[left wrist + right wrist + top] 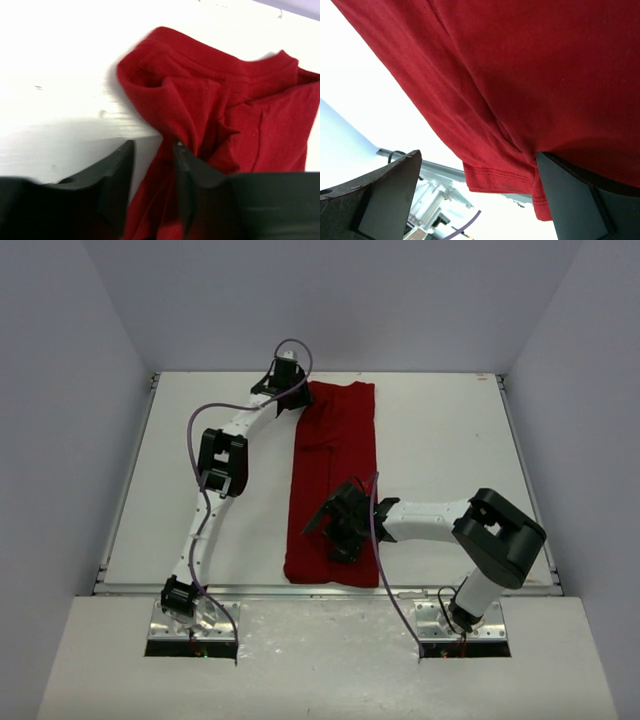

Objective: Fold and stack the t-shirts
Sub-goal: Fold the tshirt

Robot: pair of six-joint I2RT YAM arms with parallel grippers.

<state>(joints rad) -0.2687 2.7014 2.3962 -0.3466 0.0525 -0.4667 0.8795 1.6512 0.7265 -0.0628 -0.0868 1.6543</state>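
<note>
Mid white table (pixel 450 460), dark red cloth t-shirt (pixel 330 450) lies in a long strip; likely light, limp, bunches easily. Left gripper (pixel 293 398) at far corner, pinch unclear; right gripper (pixel 325 535) spread wide over near half. Best grabbed by hem corners

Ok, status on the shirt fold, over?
Left gripper open at bunched far left corner of dark red cloth t-shirt. Right gripper open, over its near half. Shirt lies in long strip. No obstruction seen.
</note>
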